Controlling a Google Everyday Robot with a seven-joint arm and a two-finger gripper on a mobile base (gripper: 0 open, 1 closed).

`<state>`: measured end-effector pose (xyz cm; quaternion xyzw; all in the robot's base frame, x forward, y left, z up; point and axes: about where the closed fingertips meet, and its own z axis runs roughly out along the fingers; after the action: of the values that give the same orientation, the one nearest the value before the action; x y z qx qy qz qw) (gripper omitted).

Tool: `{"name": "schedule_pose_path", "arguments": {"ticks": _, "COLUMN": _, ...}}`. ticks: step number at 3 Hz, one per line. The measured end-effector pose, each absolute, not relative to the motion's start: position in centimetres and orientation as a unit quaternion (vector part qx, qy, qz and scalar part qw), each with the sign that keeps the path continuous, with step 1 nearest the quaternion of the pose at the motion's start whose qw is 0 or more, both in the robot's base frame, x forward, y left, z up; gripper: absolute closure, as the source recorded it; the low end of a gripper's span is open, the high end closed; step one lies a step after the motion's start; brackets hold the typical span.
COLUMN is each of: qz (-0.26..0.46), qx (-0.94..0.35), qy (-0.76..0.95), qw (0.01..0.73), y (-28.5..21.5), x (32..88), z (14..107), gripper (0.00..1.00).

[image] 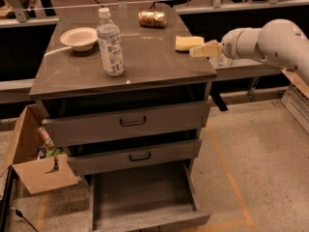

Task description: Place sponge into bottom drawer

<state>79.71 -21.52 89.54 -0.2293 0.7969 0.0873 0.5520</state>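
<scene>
Entry: the sponge point(187, 43) is lying flat on the bench point(149, 64), close to the right edge and toward the back right corner. The hand point(199, 51) is hovering at the right edge, with its tip pointing left and sitting just beside the sponge's front right side. We cannot tell whether it is touching the sponge, but the hand is released.

The bottom drawer point(145, 202) is standing pulled well out below the front edge. The two upper drawers point(130, 124) are sitting slightly out.

A water bottle point(110, 42) is standing upright left of the middle. A white bowl point(79, 36) is resting near the back left corner, and a crinkled gold packet point(152, 18) is lying at the back edge. A cardboard box point(34, 158) is sitting on the floor beside the left edge.
</scene>
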Motion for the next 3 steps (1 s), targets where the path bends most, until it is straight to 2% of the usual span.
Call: {"name": "schedule_pose_path", "arguments": {"ticks": 3, "qz": 0.128, "qx": -0.185, "qy": 0.805, "qw": 0.549, "y": -21.5, "x": 86.8, "z": 84.4, "gripper": 0.00}}
